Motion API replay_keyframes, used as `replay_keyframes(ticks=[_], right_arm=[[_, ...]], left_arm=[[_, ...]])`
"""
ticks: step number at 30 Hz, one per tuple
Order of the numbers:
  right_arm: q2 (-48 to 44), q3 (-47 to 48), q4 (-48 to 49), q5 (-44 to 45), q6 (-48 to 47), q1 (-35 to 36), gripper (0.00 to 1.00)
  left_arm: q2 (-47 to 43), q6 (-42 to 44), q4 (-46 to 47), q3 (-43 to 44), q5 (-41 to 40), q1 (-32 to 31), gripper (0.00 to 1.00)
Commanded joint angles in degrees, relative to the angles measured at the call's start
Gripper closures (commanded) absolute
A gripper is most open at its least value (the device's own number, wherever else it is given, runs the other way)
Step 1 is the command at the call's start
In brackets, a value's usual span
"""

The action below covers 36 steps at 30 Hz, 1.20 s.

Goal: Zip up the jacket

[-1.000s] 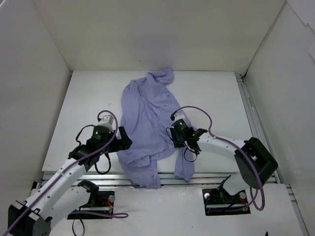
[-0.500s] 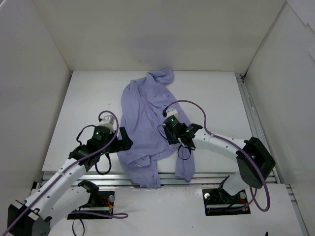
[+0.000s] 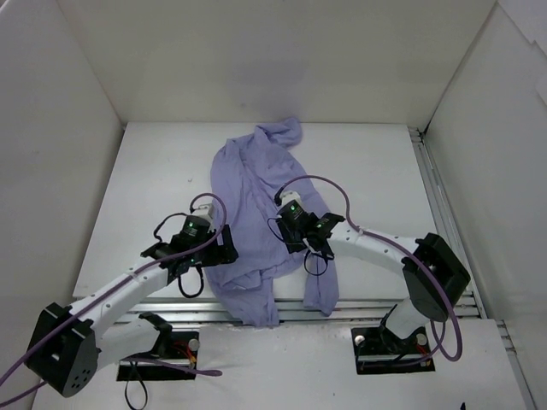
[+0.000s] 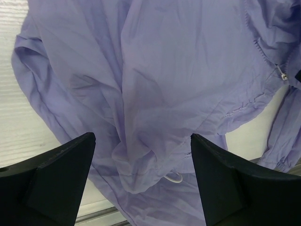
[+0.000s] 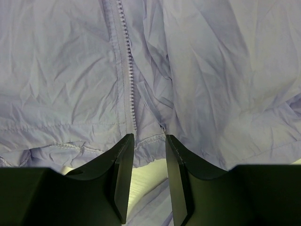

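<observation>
jacket [image 3: 256,184] bunched on table [image 3: 145,196], sleeves over rail [image 3: 367,305], walls [image 3: 282,60] around

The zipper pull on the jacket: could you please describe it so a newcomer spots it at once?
The purple jacket lies crumpled on the table. In the left wrist view, a row of zipper teeth runs near the right edge. The zipper pull sits at their lower end: a small silvery metal tab, unlike the white cord loop by the hem.
</observation>
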Motion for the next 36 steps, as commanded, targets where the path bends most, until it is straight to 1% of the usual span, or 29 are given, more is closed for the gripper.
replay_keyframes(ticks=[1,7,11,14,17,18,19,20,21,23,24,25,26,27,28,30,32,33,34,35,36], right_arm=[[-1.1,1.0,0.7,1.3,0.4,-0.1,0.70],[-4.2,0.0,-0.1,3.8,1.0,0.2,0.69],[-3.1,0.5,-2.0,4.4,2.5,0.2,0.69],[-1.0,-0.2,-2.4,5.2,3.9,0.0,0.69],[1.2,-0.6,-2.3,2.8,4.0,-1.0,0.71],[2.6,-0.6,-2.3,2.7,4.0,-1.4,0.76],[3.2,-0.5,-2.2,2.7,4.0,-1.4,0.79],[3.9,-0.3,-1.8,2.9,3.8,-1.5,0.81],[5.1,-0.2,-1.3,2.8,3.4,-1.9,0.85],[6.7,0.5,-0.1,1.0,2.6,-2.8,0.91],[7.2,0.8,1.2,-1.1,2.2,-3.6,0.97],[7.6,0.9,2.0,-2.0,1.7,-3.9,1.00],[8.6,1.6,2.7,-3.2,1.3,-5.5,1.00],[9.2,2.3,3.6,-4.0,0.3,-6.2,1.00],[9.9,4.2,3.9,-5.4,-0.3,-6.6,1.00],[12.1,6.8,5.0,-6.7,-1.9,-7.5,1.00],[15.0,11.9,5.2,-6.9,-3.2,-8.3,1.00],[16.2,14.1,5.2,-6.9,-4.5,-8.6,1.00],[18.0,18.3,5.2,-7.2,-5.0,-9.4,1.00],[18.7,20.2,5.1,-7.4,-5.2,-10.2,1.00],[19.1,22.0,5.1,-8.3,-5.6,-10.7,1.00]], left_arm=[[2.6,-1.7,4.3,3.6,1.4,-1.5,0.22],[4.7,-3.0,3.1,5.5,-1.8,-4.5,0.17],[10.7,-3.5,2.0,7.2,-2.6,-4.5,0.16],[15.8,-3.4,2.1,8.4,-2.3,-4.5,0.18],[20.3,-3.4,3.0,9.7,-1.8,-4.5,0.26],[21.3,-3.2,3.2,10.1,-1.6,-4.5,0.29],[23.2,-3.1,3.8,10.8,-1.8,-4.5,0.39],[24.3,-2.9,4.1,11.3,-1.8,-4.5,0.45],[26.3,-2.7,4.1,11.9,-1.5,-4.0,0.58],[28.0,-1.8,4.6,13.7,0.5,-2.0,0.71],[29.1,-1.1,5.1,14.7,0.7,-1.4,0.81],[29.7,-0.5,5.3,15.4,1.1,-0.8,0.85],[30.4,0.0,5.5,16.0,1.2,0.9,0.90],[31.9,1.3,5.1,17.1,1.6,1.8,0.98],[32.7,2.0,4.6,19.8,2.1,2.9,1.00],[35.0,3.6,4.1,23.9,3.2,6.2,1.00],[37.5,4.5,4.7,26.8,5.0,8.3,1.00],[38.5,5.0,5.1,30.1,6.4,9.8,1.00],[39.4,5.5,5.2,32.0,7.6,10.5,1.00],[40.7,6.3,5.3,33.7,8.4,11.1,1.00],[41.1,7.7,4.8,37.3,8.7,11.6,1.00]])
